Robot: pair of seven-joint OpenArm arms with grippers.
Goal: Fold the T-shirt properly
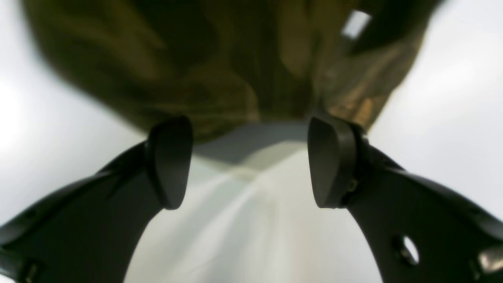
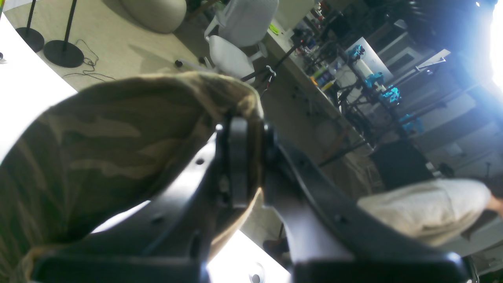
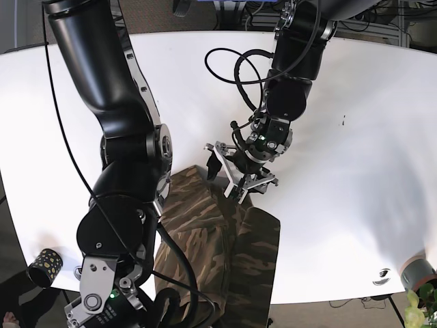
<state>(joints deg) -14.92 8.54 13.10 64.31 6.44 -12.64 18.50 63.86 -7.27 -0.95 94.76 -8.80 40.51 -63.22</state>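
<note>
The camouflage T-shirt (image 3: 225,239) lies bunched on the white table (image 3: 355,137), running from the middle toward the near edge. In the base view, my left gripper (image 3: 231,179) hovers at the shirt's far end. The left wrist view shows that gripper (image 1: 251,161) open, its fingers (image 1: 169,161) wide apart just short of the blurred T-shirt (image 1: 220,67), with nothing between them. My right gripper (image 2: 249,157) is shut on a fold of the T-shirt (image 2: 110,137), with the cloth lifted and draped over the fingers near the table's front edge.
A small dotted cup (image 3: 45,262) sits at the near left edge of the table. A grey object (image 3: 418,273) and a small round piece (image 3: 382,277) sit at the near right corner. Beyond the table edge are white chairs (image 2: 235,39) and a person's leg (image 2: 428,208).
</note>
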